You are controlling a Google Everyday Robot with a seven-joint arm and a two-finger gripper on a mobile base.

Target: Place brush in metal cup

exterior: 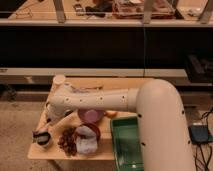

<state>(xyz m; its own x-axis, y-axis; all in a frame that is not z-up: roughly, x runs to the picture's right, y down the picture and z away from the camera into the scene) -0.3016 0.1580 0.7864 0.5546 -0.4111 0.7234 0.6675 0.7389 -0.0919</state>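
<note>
The metal cup (pixel 43 139), small and silvery with a dark rim, stands at the front left corner of the small wooden table (pixel 115 85). A slim dark shape (pixel 39 134) lies across the cup's top; it looks like the brush, but I cannot tell for sure. My gripper (pixel 49 116) is at the end of the white arm (pixel 95 101), which reaches in from the right. It hangs just above and behind the cup.
A pale cream cup (pixel 59 80) stands at the back left. A pink bowl (pixel 90 116), a red bowl (pixel 93 131) with a white cloth (pixel 86 145), a dark bunch of grapes (pixel 67 141) and a green tray (pixel 126 144) fill the table's middle and right. An orange item (pixel 111 114) lies under the arm.
</note>
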